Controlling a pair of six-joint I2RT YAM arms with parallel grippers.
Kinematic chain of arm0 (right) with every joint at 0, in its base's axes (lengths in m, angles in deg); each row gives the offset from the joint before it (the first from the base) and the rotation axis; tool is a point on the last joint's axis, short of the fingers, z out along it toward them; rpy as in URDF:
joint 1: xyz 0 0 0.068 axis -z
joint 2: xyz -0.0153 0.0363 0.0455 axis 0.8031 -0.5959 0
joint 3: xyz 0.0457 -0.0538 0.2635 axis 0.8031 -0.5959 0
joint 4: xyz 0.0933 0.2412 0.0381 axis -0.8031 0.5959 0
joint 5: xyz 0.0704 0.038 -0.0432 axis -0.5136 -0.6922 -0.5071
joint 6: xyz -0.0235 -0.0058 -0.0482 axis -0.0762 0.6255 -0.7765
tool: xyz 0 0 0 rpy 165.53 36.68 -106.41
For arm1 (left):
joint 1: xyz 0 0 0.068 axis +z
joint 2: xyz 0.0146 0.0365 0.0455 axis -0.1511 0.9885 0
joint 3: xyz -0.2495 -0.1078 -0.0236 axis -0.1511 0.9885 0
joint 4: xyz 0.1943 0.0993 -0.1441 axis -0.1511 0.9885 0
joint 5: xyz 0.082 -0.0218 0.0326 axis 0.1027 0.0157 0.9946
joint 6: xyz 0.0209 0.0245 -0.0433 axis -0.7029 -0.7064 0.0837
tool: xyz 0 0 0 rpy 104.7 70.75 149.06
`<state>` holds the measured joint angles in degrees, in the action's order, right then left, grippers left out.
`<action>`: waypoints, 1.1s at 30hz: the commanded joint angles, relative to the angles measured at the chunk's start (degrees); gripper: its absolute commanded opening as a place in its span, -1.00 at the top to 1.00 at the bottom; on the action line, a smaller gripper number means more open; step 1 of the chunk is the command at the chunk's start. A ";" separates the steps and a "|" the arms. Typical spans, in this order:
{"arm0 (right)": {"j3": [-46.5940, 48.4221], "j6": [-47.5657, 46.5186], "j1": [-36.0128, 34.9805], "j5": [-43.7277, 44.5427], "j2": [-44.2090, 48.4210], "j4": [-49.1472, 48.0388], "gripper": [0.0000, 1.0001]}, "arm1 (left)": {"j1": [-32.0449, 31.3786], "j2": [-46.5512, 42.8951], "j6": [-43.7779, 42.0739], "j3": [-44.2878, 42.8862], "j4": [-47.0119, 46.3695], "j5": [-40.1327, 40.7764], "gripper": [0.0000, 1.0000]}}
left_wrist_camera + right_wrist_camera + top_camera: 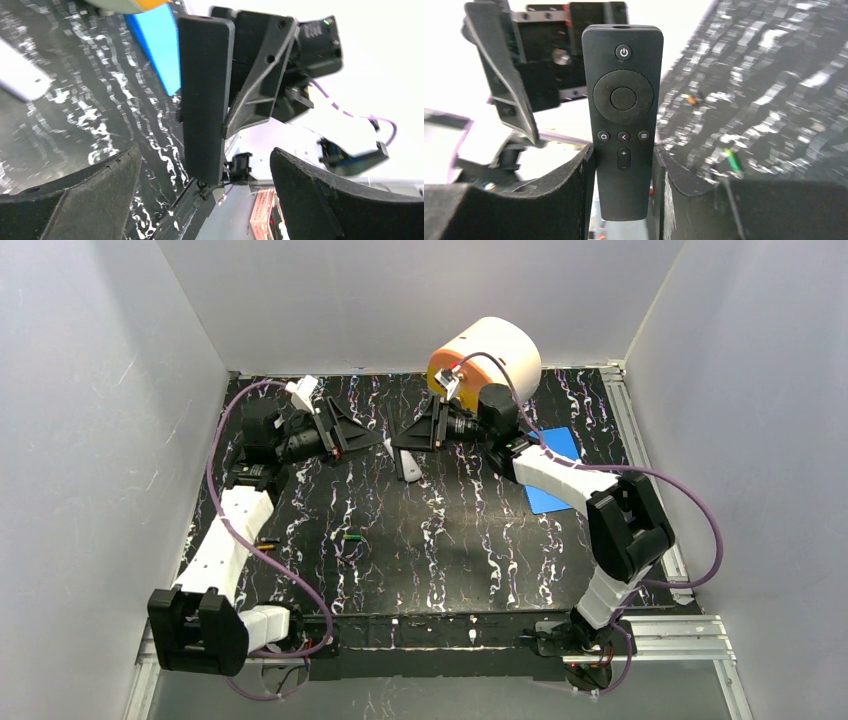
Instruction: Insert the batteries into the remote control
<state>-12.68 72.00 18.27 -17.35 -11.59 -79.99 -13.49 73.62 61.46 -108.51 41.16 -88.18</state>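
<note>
The black remote control (623,125) is held about level on its long edge, its button face toward the right wrist camera. My right gripper (624,160) is shut on the half away from its power button. In the left wrist view the remote's plain back (205,100) shows just ahead of my left gripper (205,155), which is open wide, its fingers (90,195) clear of the remote on both sides. From above, the left gripper (350,432) and the right gripper (418,430) face each other at the back of the mat. A green battery (351,537) lies mid-mat and an orange one (266,543) by the left arm.
A white oblong piece (410,466) lies on the mat below the two grippers. An orange and white cylinder (487,360) stands at the back. A blue sheet (552,475) lies at the right, partly under the right arm. Grey walls enclose three sides.
</note>
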 commanded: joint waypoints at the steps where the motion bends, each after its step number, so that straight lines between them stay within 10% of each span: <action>1: 0.70 26.73 -0.48 -10.17 -2.63 -32.10 0.49 | -2.89 -2.96 1.09 -3.96 -2.92 -5.27 -0.97; 14: 2.55 34.85 -3.03 -14.92 -5.32 -42.49 0.48 | -4.34 0.88 16.20 -1.94 -18.43 -2.48 -0.59; 23: 3.12 33.12 -3.17 -15.15 -6.67 -36.98 0.42 | -4.43 2.26 18.21 -2.47 -18.48 -1.30 0.50; 26: 2.87 27.96 -2.89 -13.60 -5.67 -29.81 0.23 | -4.43 2.35 18.79 -2.72 -18.47 -2.09 1.00; 33: 2.86 2.74 -1.32 -6.07 2.64 -7.84 -0.61 | -4.34 0.36 15.99 -3.14 -12.94 4.31 1.00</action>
<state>-11.77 93.68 16.00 -28.61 -15.88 -103.77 -17.82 76.55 79.44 -110.52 25.07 -87.70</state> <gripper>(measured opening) 0.768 0.397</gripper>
